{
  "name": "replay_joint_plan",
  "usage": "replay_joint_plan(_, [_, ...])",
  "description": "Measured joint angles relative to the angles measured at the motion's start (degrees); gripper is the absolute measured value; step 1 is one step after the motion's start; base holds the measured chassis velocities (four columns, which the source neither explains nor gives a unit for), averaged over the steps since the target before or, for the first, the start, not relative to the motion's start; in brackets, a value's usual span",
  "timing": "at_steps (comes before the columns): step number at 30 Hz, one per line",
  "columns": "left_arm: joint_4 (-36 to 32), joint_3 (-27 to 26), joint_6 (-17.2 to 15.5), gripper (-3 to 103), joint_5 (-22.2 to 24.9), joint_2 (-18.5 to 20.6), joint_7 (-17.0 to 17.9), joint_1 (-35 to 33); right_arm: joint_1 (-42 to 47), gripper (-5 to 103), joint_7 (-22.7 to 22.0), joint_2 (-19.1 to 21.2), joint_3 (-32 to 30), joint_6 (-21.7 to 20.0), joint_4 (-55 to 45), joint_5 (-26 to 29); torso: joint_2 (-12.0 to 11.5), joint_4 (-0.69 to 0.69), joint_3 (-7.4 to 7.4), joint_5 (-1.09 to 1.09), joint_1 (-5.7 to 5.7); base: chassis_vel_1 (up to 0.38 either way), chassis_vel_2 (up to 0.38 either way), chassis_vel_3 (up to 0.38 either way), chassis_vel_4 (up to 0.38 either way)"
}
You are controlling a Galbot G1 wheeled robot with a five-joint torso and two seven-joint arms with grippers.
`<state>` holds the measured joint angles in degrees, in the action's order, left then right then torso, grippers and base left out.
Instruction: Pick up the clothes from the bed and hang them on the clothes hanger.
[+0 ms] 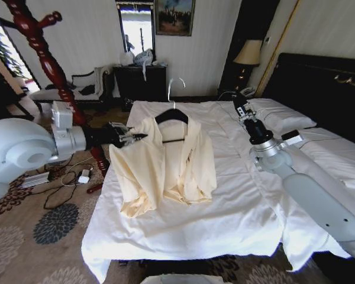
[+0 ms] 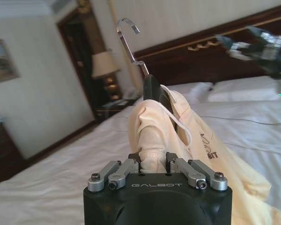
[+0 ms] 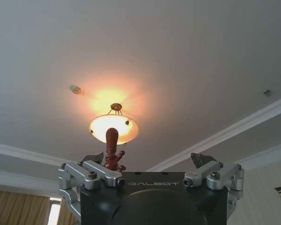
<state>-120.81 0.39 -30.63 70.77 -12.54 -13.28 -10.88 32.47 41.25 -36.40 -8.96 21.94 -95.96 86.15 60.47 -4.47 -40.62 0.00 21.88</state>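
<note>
Left gripper (image 2: 153,161) — clamped on the clothes (image 1: 165,163), draped over the clothes hanger (image 1: 171,113), above the bed (image 1: 236,207). Right gripper (image 3: 150,164) — fingers spread, empty, raised at right.

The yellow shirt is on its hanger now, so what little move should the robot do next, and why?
Probably lift it a little. The left tool is shut on the clothes, which already drape the clothes hanger and hang above the bed. The right tool is open, raised.

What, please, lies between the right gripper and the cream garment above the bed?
Only bare white duvet separates the right gripper from the cream garment, in the head view.
</note>
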Motion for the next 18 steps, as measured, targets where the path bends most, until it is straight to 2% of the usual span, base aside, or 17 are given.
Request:
replay_joint_plan(1, [0.0,0.0,0.0,23,0.0,0.0,0.0,0.0,0.0,100,0.0,0.0,0.0,0.0,0.0,0.0,0.0,0.0,0.0,0.0,0.0,0.0,0.0,0.0,0.0])
replay_joint_plan(4, [3.5,-0.8,-0.9,23,-0.9,-1.2,7.1,0.8,-0.2,100,-1.3,-0.8,-1.8,0.8,1.5,-3.5,0.0,0.0,0.0,-0.01,0.0,0.0,0.0,0.0,0.0])
replay_joint_plan(5, [3.5,-0.8,-0.9,23,-0.9,-1.2,7.1,0.8,-0.2,100,-1.3,-0.8,-1.8,0.8,1.5,-3.5,0.0,0.0,0.0,-0.01,0.0,0.0,0.0,0.0,0.0])
replay_joint_plan(8, [6.6,-1.4,-2.3,23,-2.8,-2.1,12.5,1.7,-0.1,100,-2.1,-1.4,-2.3,1.0,1.8,-5.1,0.0,0.0,0.0,-0.02,0.0,0.0,0.0,0.0,0.0])
replay_joint_plan(10, [7.2,-1.5,-2.5,23,-3.6,-2.2,13.6,1.8,-0.1,100,-2.1,-1.5,-2.3,1.2,1.9,-5.7,0.0,0.0,0.0,-0.01,0.0,0.0,0.0,0.0,0.0])
replay_joint_plan(13, [9.9,-1.7,-3.1,23,-8.1,-2.7,17.6,2.3,0.2,100,-2.2,-2.5,-2.0,1.5,1.9,-7.3,0.0,0.0,0.0,-0.01,0.0,0.0,0.0,0.0,0.0])
replay_joint_plan(18, [13.7,-1.7,-4.0,23,-10.3,-3.7,20.3,2.7,0.2,100,-2.3,-3.5,-1.3,1.7,2.1,-8.3,0.0,0.01,0.0,-0.01,0.0,0.0,0.0,0.0,0.0])
